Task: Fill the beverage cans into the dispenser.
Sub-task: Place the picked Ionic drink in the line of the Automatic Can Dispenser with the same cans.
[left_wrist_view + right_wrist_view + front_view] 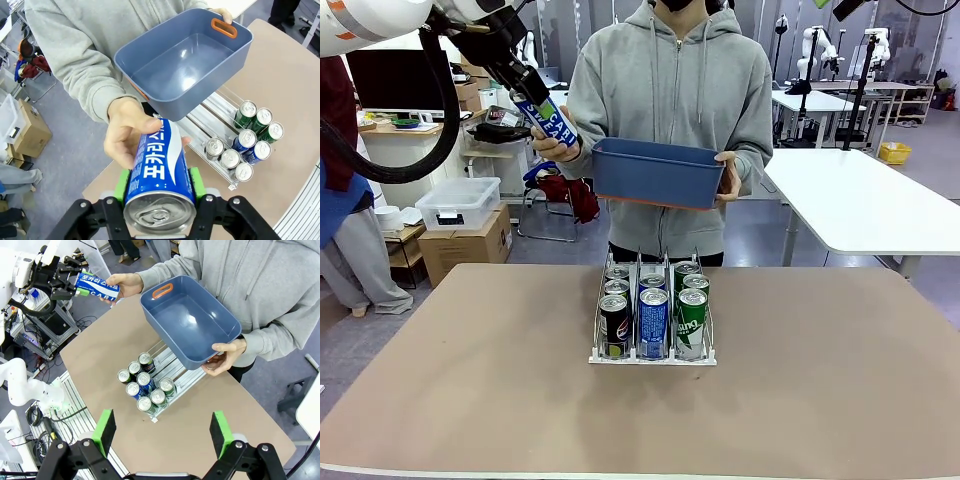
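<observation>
High at the far left, my left gripper (527, 100) (159, 184) is shut on a blue beverage can (548, 124) (159, 167) (97, 286) with white lettering. The person's hand (127, 132) grips the can's far end. The clear dispenser (652, 357) (212, 120) (176, 371) stands mid-table with several beverage cans (653, 320) (248, 137) (145, 387), black, blue and green, at the front of its three lanes. My right gripper (164, 432) hangs open high above the table, nothing between its green pads (106, 426).
The person holds an empty blue tub (655, 172) (185, 70) (190, 322) with an orange handle above the table's far edge, behind the dispenser. A white table (860, 195) stands at the back right. Boxes (465, 235) sit on the floor at the left.
</observation>
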Motion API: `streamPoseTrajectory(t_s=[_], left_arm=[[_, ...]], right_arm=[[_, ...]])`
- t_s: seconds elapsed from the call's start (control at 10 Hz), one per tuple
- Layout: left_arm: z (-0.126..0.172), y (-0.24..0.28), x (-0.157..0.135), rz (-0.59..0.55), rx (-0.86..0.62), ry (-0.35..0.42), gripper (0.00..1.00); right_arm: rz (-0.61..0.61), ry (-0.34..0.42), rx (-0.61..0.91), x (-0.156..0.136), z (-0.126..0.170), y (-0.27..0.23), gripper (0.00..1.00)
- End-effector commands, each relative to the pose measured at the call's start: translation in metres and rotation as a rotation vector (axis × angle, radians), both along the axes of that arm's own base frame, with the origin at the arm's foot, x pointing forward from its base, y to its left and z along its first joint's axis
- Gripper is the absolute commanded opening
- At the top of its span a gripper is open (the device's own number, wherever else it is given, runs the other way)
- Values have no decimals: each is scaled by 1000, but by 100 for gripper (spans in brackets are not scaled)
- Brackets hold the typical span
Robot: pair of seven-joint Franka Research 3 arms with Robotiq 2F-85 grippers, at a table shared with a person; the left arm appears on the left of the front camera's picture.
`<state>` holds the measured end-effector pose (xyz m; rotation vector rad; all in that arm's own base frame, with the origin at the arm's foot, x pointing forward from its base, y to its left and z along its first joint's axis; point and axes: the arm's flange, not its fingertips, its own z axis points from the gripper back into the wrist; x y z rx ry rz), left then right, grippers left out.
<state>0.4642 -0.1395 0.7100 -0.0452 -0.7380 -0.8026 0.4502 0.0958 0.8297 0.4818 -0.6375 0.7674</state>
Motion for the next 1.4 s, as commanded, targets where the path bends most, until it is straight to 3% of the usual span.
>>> streamPoseTrajectory(t_s=[0.0, 1.3], left_arm=[[0, 1, 0, -8, 7, 1, 0], [0, 1, 0, -8, 7, 1, 0]], right_arm=[[-1, 10, 11, -3, -2, 0, 100], [-1, 10, 11, -3, -2, 0, 100]])
